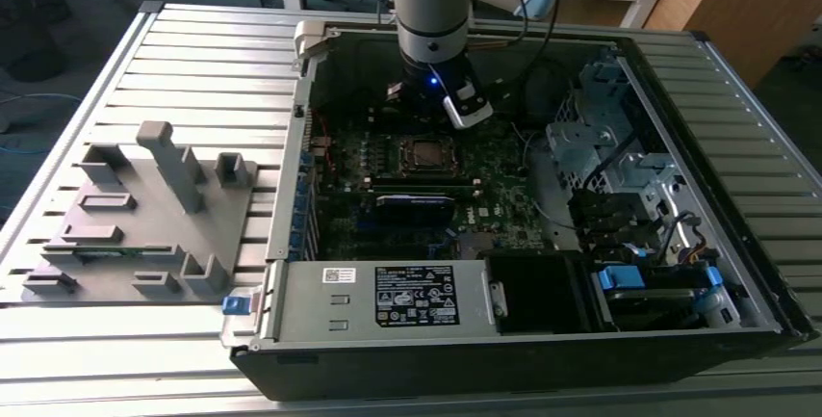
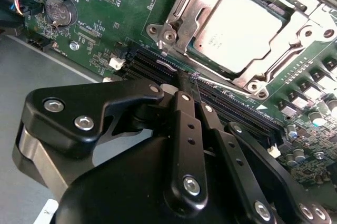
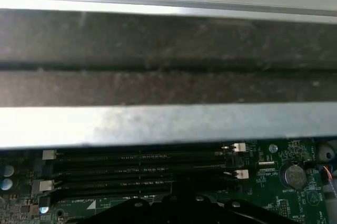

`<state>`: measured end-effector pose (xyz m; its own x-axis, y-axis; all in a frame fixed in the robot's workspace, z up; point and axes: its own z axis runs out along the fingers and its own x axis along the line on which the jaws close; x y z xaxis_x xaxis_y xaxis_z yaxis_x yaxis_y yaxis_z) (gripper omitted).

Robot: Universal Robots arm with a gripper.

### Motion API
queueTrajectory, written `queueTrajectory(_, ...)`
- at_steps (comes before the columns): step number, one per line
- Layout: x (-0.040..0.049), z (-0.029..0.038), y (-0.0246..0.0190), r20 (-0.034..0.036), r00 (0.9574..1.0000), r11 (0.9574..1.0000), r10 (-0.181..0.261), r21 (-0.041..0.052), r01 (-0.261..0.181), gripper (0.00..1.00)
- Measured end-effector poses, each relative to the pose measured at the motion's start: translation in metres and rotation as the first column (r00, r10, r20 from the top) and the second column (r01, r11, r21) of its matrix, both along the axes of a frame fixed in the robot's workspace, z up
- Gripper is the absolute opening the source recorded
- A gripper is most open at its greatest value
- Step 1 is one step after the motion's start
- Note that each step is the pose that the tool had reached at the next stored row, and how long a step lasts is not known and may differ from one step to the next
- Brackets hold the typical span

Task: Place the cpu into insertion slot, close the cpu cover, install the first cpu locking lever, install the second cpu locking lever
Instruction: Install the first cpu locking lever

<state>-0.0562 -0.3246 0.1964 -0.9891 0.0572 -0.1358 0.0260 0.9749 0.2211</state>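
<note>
The cpu (image 2: 239, 26) lies flat in the insertion slot (image 1: 424, 152) on the green motherboard, its silver top showing. The cpu cover (image 2: 181, 2) is down around the chip as a silver frame. A thin wire locking lever (image 2: 167, 67) runs along the socket edge nearest my gripper. My gripper (image 2: 192, 79) stands with its black fingers (image 2: 185, 129) pressed together, shut, the tips right at that lever and over the memory slots beside the socket. Whether the tips touch the wire is not clear. In the exterior view the gripper (image 1: 440, 120) hangs just behind the socket inside the case.
The open computer case (image 1: 719, 51) lies on a slatted metal table (image 1: 192, 61). Black memory slots (image 3: 137, 171) and a coin battery (image 2: 59, 10) flank the socket. A drive cage (image 1: 603, 138) and cables fill the exterior view's right. A grey fixture (image 1: 141, 215) stands at its left.
</note>
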Motion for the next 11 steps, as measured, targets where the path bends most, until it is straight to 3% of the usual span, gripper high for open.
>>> queueTrajectory(7, -0.003, -0.0019, 0.0, 0.0182, 0.9998, 1.0, 0.0, 0.0, 0.0, 0.11)
queueTrajectory(11, -0.0033, -0.0027, 0.0, 0.0248, 0.9997, 1.0, 0.0, 0.0, 0.0, 0.11)
